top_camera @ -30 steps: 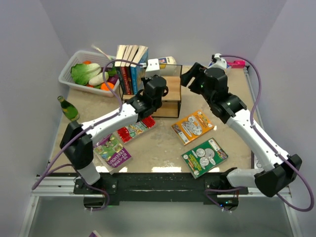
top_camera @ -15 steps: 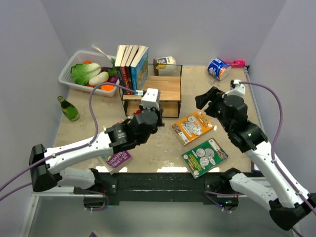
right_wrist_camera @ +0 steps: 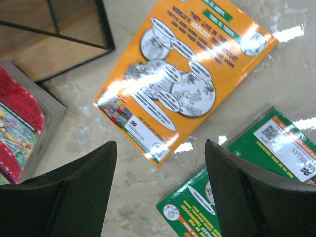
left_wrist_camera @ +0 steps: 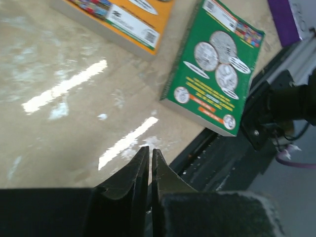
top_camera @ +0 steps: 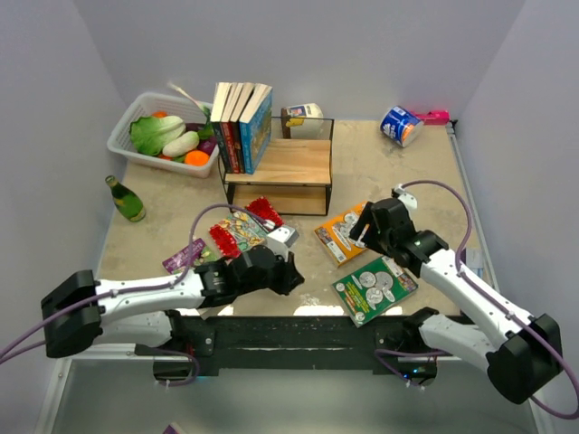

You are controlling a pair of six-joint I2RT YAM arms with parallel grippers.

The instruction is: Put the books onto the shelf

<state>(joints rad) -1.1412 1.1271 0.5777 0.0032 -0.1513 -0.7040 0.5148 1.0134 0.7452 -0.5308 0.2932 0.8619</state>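
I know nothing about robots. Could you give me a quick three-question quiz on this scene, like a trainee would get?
1. True or false: the right gripper is clamped on the orange book.
2. Where do the upright books stand? A) on the shelf; B) in a drawer; C) on the floor.
3. What colour is the cover lying between the orange book and the front edge of the table?

Key: 1 false, its jaws stand open and empty above it. 2 A. 3 green, the green book.
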